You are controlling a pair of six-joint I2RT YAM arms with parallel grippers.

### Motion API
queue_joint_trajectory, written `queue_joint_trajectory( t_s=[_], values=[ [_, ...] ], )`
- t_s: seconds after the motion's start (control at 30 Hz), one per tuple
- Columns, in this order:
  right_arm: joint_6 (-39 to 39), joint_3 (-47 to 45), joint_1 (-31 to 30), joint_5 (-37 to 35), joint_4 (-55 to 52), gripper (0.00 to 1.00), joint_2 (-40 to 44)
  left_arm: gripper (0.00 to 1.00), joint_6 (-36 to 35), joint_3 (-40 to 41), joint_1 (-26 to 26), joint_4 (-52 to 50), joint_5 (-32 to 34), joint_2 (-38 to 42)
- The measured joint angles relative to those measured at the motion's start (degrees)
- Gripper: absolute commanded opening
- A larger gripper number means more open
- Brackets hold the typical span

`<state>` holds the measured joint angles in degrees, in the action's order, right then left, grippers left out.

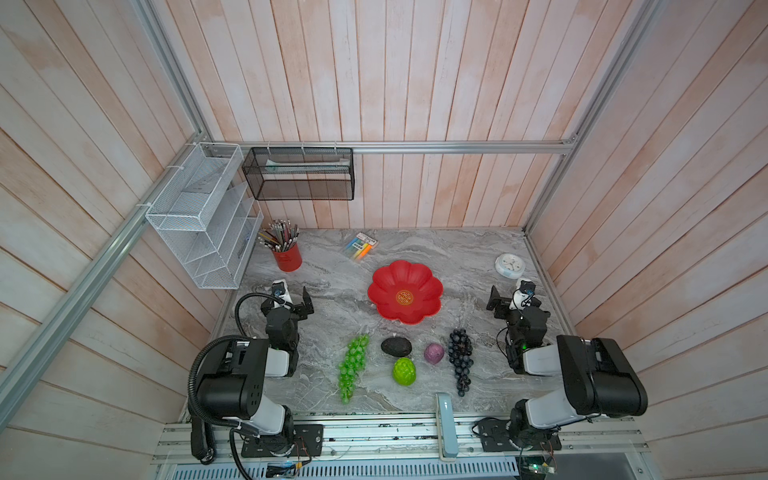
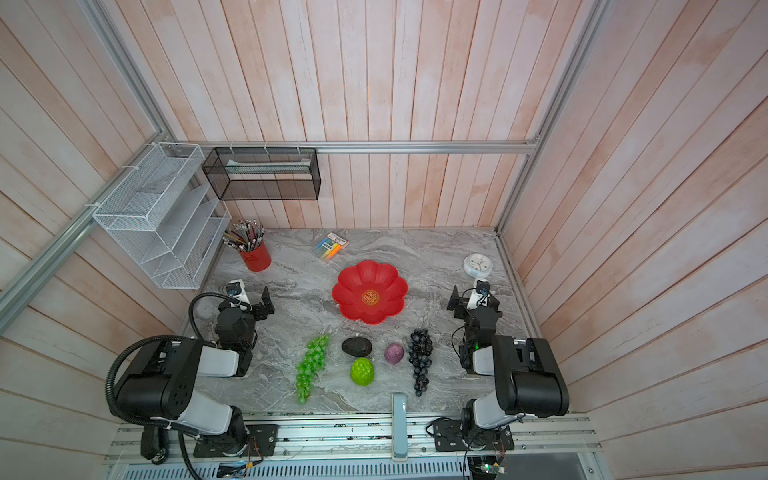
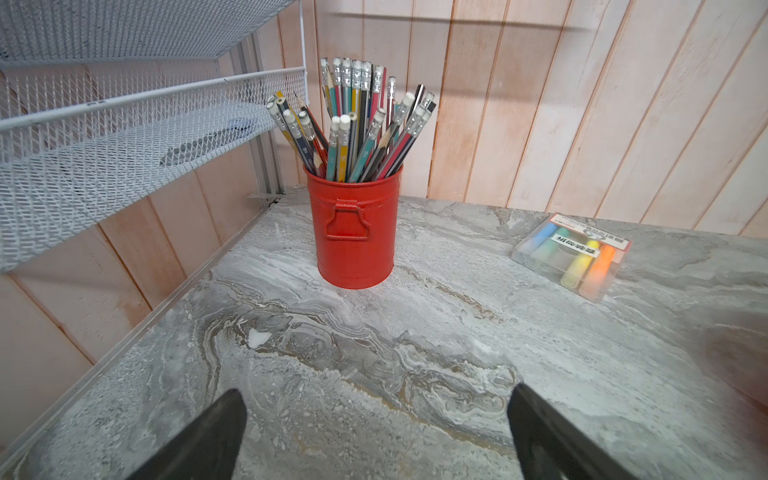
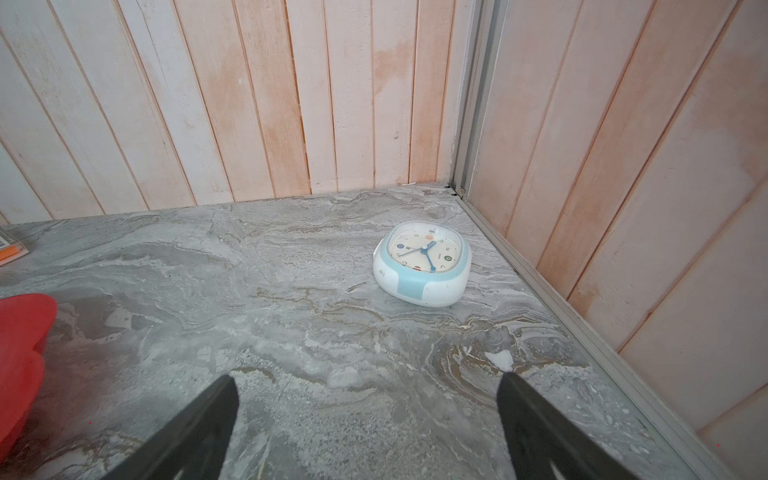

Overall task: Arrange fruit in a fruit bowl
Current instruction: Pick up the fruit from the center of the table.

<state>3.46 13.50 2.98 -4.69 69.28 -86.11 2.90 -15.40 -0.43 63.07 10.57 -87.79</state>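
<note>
The empty red fruit bowl (image 1: pixel 405 291) (image 2: pixel 369 291) sits mid-table; its rim (image 4: pixel 20 353) shows in the right wrist view. In front of it lies the fruit: a green grape bunch (image 1: pixel 353 365), avocado (image 1: pixel 396 346), bumpy lime-green fruit (image 1: pixel 404 371), small purple fruit (image 1: pixel 434 353) and a dark grape bunch (image 1: pixel 460 360). My left gripper (image 1: pixel 293 297) (image 3: pixel 376 390) hovers open at the table's left side, well left of the bowl. My right gripper (image 1: pixel 509 297) (image 4: pixel 365 377) hovers open to the bowl's right. Both hold nothing.
A red pencil cup (image 1: pixel 287 257) (image 3: pixel 355 232) and a highlighter pack (image 1: pixel 360 246) stand at the back left. A white clock (image 1: pixel 509 264) (image 4: pixel 422 266) lies at the back right. A white mesh rack (image 1: pixel 203 216) overhangs the left edge; walls close three sides.
</note>
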Motion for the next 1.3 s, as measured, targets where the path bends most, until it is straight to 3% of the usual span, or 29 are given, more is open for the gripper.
queue_joint_trajectory(
  t_s=[0.1,0.27,0.4,0.53,0.7,0.93,1.13,1.3],
  values=[
    [1.0,1.1,0.0,-2.3,-6.6,0.94,4.9,1.0,0.1,-0.3,-0.2,-0.7,0.4,0.3],
    [3.5,10.4,0.0,-2.3,-22.4,0.88,16.3,1.0,0.1,-1.5,-1.2,-4.7,2.3,2.1],
    [6.9,15.3,-1.2,0.5,-31.8,0.87,23.8,1.0,0.3,-11.6,-1.2,-19.7,6.0,7.5],
    [8.9,19.5,-7.3,1.9,-44.3,0.86,26.8,1.0,3.1,-23.2,-1.3,-33.7,9.3,10.6],
    [11.6,23.9,-16.3,4.1,-60.4,0.83,28.1,1.0,10.7,-32.3,-3.7,-52.9,9.8,13.2],
    [16.6,26.7,-33.8,6.1,-80.1,0.8,28.0,1.0,18.3,-35.4,-16.5,-72.2,7.6,13.8],
    [21.7,28.6,-45.3,8.5,-88.8,0.81,20.3,1.0,23.8,-34.7,-21.7,-78.6,5.3,15.0],
    [23.9,28.8,-48.1,8.7,-93.9,0.84,14.3,1.0,27.4,-33.4,-21.7,-79.0,3.7,17.2]
  ],
)
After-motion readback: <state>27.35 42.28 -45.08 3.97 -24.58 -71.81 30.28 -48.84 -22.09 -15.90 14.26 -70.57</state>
